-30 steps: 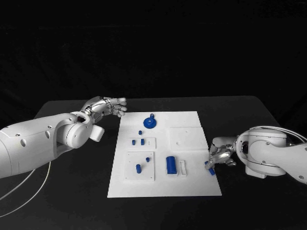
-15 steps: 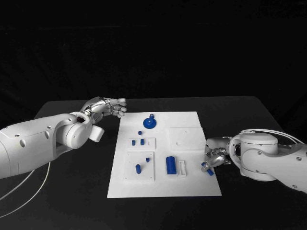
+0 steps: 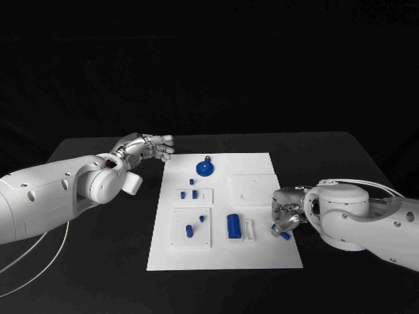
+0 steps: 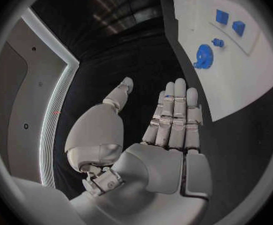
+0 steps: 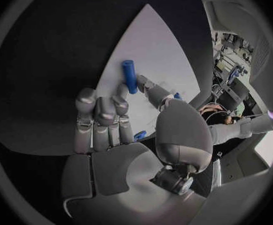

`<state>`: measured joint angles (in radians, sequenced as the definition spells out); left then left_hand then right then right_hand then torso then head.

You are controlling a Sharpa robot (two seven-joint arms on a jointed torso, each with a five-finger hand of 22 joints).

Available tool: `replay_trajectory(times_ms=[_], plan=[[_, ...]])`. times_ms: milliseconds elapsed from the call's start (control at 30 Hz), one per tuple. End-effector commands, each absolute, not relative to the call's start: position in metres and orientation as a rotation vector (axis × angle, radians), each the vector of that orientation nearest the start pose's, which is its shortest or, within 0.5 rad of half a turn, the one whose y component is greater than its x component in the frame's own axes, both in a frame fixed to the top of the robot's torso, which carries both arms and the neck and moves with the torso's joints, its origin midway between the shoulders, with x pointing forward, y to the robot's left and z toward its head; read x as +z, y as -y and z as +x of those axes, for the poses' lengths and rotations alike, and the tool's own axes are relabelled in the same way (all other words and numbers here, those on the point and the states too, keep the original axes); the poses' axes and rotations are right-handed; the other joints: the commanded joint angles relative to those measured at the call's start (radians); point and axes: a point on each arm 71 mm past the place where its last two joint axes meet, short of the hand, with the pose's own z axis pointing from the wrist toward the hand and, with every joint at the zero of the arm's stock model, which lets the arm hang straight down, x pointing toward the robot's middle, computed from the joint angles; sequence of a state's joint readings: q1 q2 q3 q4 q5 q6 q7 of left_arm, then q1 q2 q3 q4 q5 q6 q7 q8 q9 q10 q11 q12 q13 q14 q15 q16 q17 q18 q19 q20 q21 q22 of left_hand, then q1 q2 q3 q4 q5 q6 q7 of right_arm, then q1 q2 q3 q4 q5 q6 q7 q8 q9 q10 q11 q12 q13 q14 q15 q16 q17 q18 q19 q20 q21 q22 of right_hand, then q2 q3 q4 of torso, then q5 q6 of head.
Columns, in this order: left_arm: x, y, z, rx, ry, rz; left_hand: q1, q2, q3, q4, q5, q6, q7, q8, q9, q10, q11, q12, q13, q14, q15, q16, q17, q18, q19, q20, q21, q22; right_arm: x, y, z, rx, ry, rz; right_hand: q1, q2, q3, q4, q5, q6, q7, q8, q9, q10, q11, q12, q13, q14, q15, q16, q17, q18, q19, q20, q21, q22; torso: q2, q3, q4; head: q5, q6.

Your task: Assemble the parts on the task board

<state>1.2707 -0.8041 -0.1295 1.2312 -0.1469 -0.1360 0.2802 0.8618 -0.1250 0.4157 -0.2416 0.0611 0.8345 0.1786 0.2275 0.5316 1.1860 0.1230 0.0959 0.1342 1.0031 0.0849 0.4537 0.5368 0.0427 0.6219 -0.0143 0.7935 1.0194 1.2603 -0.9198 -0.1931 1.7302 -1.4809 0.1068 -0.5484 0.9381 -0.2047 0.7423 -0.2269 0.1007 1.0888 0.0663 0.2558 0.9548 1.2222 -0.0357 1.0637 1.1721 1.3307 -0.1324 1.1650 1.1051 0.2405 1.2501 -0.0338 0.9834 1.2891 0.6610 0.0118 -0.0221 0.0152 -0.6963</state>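
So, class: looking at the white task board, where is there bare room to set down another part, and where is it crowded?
The task board is bare along its near edge, below the long blue part, and at its far right corner, beyond the raised white square. The left and middle, from the round blue part down, are crowded. The right hand, holding a blue part, blocks the right edge.
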Motion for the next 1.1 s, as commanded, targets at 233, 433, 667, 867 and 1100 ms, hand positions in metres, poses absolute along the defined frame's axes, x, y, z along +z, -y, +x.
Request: replay_trajectory(times_ms=[233,433,667,867,1100], plan=[[-0.194,-0.271,0.535,-1.339,-1.594,-0.979,-0.008,0.004,-0.005,0.000,-0.003,-0.007,0.002,0.006,-0.001,-0.007,0.001,-0.006,-0.001,0.003,0.001,-0.007,0.002,0.015,-0.004,0.000,-0.003,0.002,-0.251,0.214,0.420,0.206,-2.335,-0.168,0.012,0.101,0.035,-0.052,0.124,0.005,0.012,-0.016,-0.306,0.009,0.003,-0.003,-0.004,-0.001,0.007,0.003,-0.005,0.021,-0.003,0.017,0.004,0.003,0.000,0.0009,-0.0007,0.002,-0.002],[-0.194,-0.272,0.535,-1.336,-1.595,-0.977,-0.008,0.004,-0.005,0.000,-0.003,-0.007,0.002,0.006,-0.001,-0.007,0.001,-0.006,-0.001,0.003,0.001,-0.007,0.002,0.015,-0.004,0.000,-0.004,0.002,-0.254,0.220,0.422,0.278,-2.376,-0.005,-0.018,0.114,0.040,-0.040,0.142,0.009,0.011,-0.017,-0.313,0.011,0.002,-0.003,-0.005,0.000,0.005,0.004,-0.007,0.021,0.002,0.018,0.006,0.001,0.000,0.0009,-0.0003,0.003,-0.002],[-0.194,-0.272,0.535,-1.334,-1.596,-0.976,-0.007,0.005,-0.005,0.000,-0.002,-0.007,0.002,0.006,-0.002,-0.007,0.001,-0.006,-0.001,0.003,0.001,-0.007,0.003,0.015,-0.004,0.000,-0.004,0.002,-0.251,0.224,0.427,0.392,-2.323,0.215,-0.037,0.107,0.038,-0.032,0.142,0.011,0.010,-0.017,-0.317,0.012,0.001,-0.002,-0.006,0.000,0.003,0.005,-0.008,0.021,0.004,0.016,0.006,-0.001,0.000,0.0007,-0.0002,0.002,-0.001],[-0.194,-0.271,0.535,-1.334,-1.597,-0.976,-0.007,0.004,-0.005,-0.001,-0.002,-0.007,0.002,0.006,-0.002,-0.007,0.001,-0.006,-0.001,0.003,0.001,-0.007,0.003,0.015,-0.004,0.000,-0.004,0.002,-0.245,0.222,0.430,0.478,-2.265,0.371,-0.063,0.081,0.026,-0.004,0.055,0.014,0.007,-0.019,-0.324,0.012,-0.001,-0.001,-0.006,0.001,-0.002,0.006,-0.011,0.021,0.010,0.008,0.005,-0.005,0.000,0.0002,0.0002,0.002,-0.002],[-0.194,-0.271,0.535,-1.333,-1.597,-0.976,-0.006,0.004,-0.005,-0.001,-0.002,-0.008,0.002,0.006,-0.002,-0.007,0.001,-0.006,-0.001,0.004,0.001,-0.008,0.003,0.016,-0.004,0.000,-0.004,0.002,-0.243,0.217,0.429,0.532,-2.250,0.457,-0.074,0.062,0.023,0.024,0.003,0.018,0.006,-0.019,-0.330,0.012,-0.002,0.000,-0.005,0.001,-0.005,0.008,-0.013,0.021,0.013,0.002,0.005,-0.009,0.000,0.0001,0.0002,0.003,-0.003]])
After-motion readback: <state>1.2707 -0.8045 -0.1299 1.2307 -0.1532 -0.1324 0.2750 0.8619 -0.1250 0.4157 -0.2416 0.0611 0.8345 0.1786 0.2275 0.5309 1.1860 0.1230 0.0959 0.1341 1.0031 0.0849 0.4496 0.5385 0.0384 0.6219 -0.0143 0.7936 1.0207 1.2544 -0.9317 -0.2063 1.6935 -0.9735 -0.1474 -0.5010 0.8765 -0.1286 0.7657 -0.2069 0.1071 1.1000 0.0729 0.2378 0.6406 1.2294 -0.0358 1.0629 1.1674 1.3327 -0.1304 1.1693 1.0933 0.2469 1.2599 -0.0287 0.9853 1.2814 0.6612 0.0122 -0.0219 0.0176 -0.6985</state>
